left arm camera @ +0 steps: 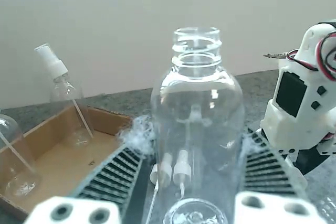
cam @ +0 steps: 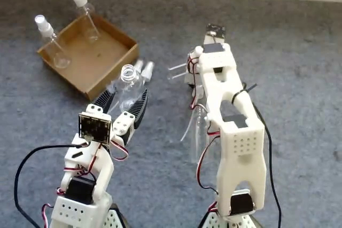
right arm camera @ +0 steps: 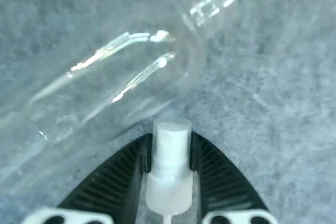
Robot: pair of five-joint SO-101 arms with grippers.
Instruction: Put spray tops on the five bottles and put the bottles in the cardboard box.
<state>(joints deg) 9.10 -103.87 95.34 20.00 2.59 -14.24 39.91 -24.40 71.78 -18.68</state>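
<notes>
- Done so far: two capped bottles [cam: 53, 46] stand in the cardboard box [cam: 112, 76], upper left of the high view, and it holds nothing else
- The left gripper [cam: 128, 94], lower centre, is clamped around an upright open bottle [left arm camera: 197, 124] that has no top yet
- The right gripper [right arm camera: 169, 153] pinches a spray top [right arm camera: 169, 171] just beside a lying bottle [right arm camera: 115, 87], uncapped, on the carpet [cam: 299, 78]
- Two loose tops [cam: 143, 69] lie just right of the box; capping and boxing look less than half done

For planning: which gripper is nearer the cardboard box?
Left. The left gripper, shut on an open bottle, is beside the cardboard box; the right gripper, holding a spray top, is farther off.
</notes>
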